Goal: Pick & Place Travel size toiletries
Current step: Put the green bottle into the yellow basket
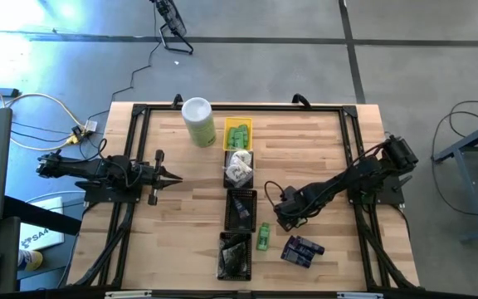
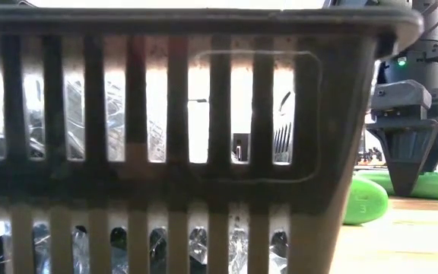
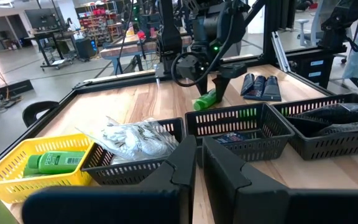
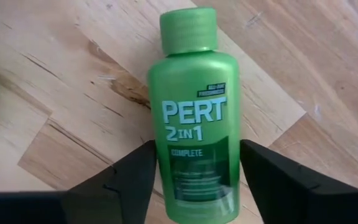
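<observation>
Your right gripper (image 4: 194, 180) hangs directly over a green bottle (image 4: 193, 118) that lies flat on the bare wood of the table (image 1: 181, 216), and everything about the next move turns on how those two line up. In the right wrist view the fingers (image 4: 123, 183) stand one on each side of the bottle's body, apart and not yet pressing the plastic, so the jaws are open around it, not gripping; the bottle's long axis runs between them, cap pointing away from the wrist, label facing up. That means the fingers would close across the narrow width, which looks like the right way to take it. From above, the bottle (image 1: 263, 237) sits right of the row of small baskets, mostly hidden under the right gripper, with the dark blue packets (image 1: 302, 250) a little farther right and nearer the front edge. Your right arm is plainly the nearer one; the left gripper (image 1: 173, 176) waits well apart at the left side of the table, fingers shut on nothing. The low view shows the right gripper's tips down at the bottle's (image 2: 413, 185) level, so you likely only need to squeeze before lifting. The yellow basket (image 1: 237, 124) at the far end already holds green bottles, a probable destination.
</observation>
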Robot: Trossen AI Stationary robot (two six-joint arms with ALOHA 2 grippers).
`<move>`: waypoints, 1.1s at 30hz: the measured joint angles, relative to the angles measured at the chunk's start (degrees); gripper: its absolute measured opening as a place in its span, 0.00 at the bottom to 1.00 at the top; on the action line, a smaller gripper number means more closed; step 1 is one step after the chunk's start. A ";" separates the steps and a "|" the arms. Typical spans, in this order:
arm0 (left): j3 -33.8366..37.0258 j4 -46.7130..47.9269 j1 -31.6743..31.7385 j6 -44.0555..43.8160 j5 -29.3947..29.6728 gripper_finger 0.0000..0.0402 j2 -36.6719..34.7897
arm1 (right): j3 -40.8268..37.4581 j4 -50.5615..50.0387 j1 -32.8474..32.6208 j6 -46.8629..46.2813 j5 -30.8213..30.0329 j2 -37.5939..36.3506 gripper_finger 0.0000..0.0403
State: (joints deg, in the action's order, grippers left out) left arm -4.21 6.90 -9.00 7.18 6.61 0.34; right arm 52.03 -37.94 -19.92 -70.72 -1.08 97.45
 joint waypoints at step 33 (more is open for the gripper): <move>0.00 0.01 -0.02 0.00 0.00 0.06 0.01 | 0.02 -0.13 0.04 0.04 -0.17 0.04 0.44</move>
State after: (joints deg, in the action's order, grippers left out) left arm -4.21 6.91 -9.02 7.18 6.61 0.35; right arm 52.05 -38.06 -19.88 -70.67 -1.25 97.49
